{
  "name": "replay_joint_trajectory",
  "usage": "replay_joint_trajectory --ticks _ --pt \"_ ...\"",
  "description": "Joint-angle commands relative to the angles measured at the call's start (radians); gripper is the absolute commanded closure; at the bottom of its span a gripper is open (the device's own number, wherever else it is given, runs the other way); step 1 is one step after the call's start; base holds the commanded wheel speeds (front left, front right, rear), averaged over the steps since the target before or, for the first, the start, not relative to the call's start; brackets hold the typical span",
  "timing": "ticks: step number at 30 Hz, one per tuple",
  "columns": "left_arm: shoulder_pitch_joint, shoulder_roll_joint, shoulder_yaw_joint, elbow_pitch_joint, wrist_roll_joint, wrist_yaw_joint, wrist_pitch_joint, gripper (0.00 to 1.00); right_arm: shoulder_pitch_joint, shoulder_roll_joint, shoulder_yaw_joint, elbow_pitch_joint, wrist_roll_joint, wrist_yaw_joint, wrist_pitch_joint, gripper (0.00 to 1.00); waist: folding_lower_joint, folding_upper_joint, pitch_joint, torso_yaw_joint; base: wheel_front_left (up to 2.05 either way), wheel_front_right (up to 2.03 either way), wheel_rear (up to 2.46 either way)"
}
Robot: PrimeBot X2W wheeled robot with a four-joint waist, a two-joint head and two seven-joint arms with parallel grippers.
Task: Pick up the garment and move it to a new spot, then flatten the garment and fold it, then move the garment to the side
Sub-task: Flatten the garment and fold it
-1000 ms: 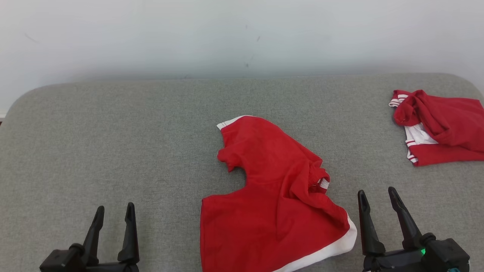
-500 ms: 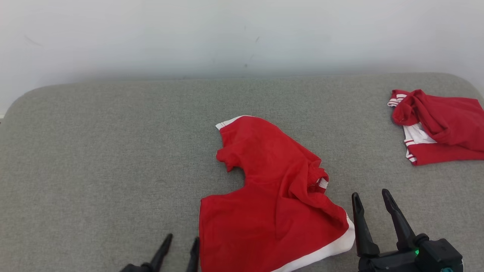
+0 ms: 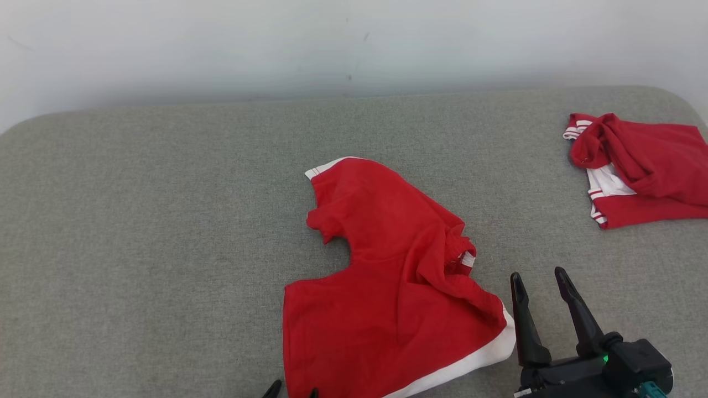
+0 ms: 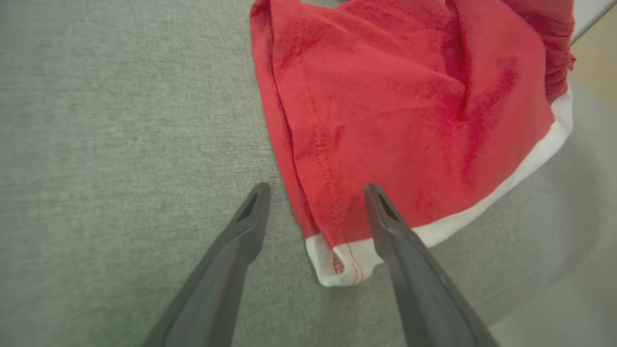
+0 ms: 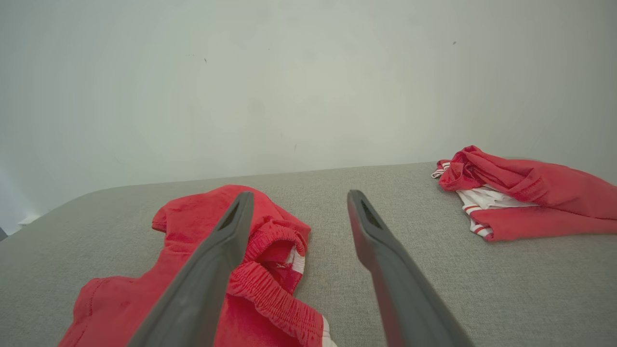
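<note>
A grey, woven padded surface (image 3: 166, 221) with rounded far corners runs up to a plain pale wall (image 3: 332, 44) that bears a few small dark marks. The red garment (image 3: 387, 276) lies crumpled just toward 5 o'clock of the head view's centre, its white band (image 3: 470, 359) along the near hem. A second red garment (image 3: 641, 166) with white striped trim is bunched near the 2 o'clock edge, well apart from the first.

The left gripper (image 4: 316, 188) stands at 6 o'clock with its fingers spread wide, straddling the garment's near left corner. One finger is over bare grey cloth and the other over red, and whether they touch is hard to tell. The right gripper (image 3: 537, 272), at 5 o'clock, is also spread and holds nothing, just beside the white band.
</note>
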Motion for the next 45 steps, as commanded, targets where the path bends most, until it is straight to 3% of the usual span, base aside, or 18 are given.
replay_joint_trajectory --ticks 1,3,4,5,6,10,18,25,26,27,28,45 --pt "-0.02 0.002 -0.01 0.028 -0.004 0.001 0.0 0.0 -0.012 0.001 0.001 -0.001 -0.006 -0.003 -0.004 0.0 0.0 0.0 0.008 -0.004 0.0 0.0 0.0" --pt "-0.044 -0.002 -0.031 0.064 -0.013 0.001 0.001 0.0 -0.015 0.002 0.0 -0.001 -0.007 -0.003 -0.005 0.0 0.0 0.0 0.012 -0.005 0.0 0.0 0.0" --pt "-0.053 -0.004 -0.045 0.082 -0.021 0.001 0.004 0.37 -0.018 0.002 -0.001 -0.001 -0.007 -0.003 -0.004 0.0 0.0 0.0 0.014 -0.006 0.0 0.0 0.0" --pt "-0.065 -0.005 -0.055 0.094 -0.028 0.001 0.004 0.59 -0.021 0.002 -0.002 -0.001 -0.007 -0.003 -0.004 0.0 0.0 0.0 0.015 -0.006 0.0 0.0 0.0" --pt "-0.076 -0.006 -0.065 0.101 -0.033 0.001 0.005 1.0 -0.022 0.002 -0.002 -0.001 -0.008 -0.003 -0.004 0.0 0.0 0.0 0.016 -0.006 0.0 0.0 0.0" --pt "-0.11 0.002 -0.055 0.073 -0.047 0.001 0.0 1.0 -0.02 0.003 -0.005 -0.003 -0.006 -0.003 -0.004 0.0 0.0 0.0 0.015 -0.004 0.0 0.0 0.0" --pt "-0.148 0.058 0.111 -0.031 -0.042 0.007 0.0 1.0 -0.019 0.004 -0.013 0.006 0.003 -0.003 -0.005 0.0 0.0 0.0 0.004 0.004 0.0 0.0 0.0" --pt "-0.142 0.084 0.206 -0.024 -0.037 0.012 0.0 1.0 -0.023 0.005 -0.02 0.026 0.011 -0.003 -0.005 0.0 0.0 0.0 -0.006 -0.002 0.0 0.0 0.0" --pt "-0.139 0.084 0.213 -0.019 -0.033 0.011 0.0 0.89 -0.023 0.005 -0.019 0.029 0.013 -0.003 -0.005 0.0 0.0 0.0 -0.007 -0.003 0.0 0.0 0.0" --pt "-0.137 0.083 0.22 -0.017 -0.028 0.011 0.0 0.16 -0.023 0.005 -0.018 0.033 0.013 -0.003 -0.005 0.0 0.0 0.0 -0.009 -0.004 0.0 0.0 0.0" --pt "-0.133 0.08 0.227 -0.016 -0.025 0.011 0.0 0.0 -0.024 0.005 -0.015 0.035 0.013 -0.003 -0.005 0.0 0.0 0.0 -0.011 -0.005 0.0 0.0 0.0" --pt "0.002 0.015 0.426 -0.302 0.08 0.003 0.0 0.0 -0.008 -0.042 0.042 0.056 0.032 -0.003 -0.005 0.0 0.0 0.0 -0.104 0.042 0.0 0.0 0.0"
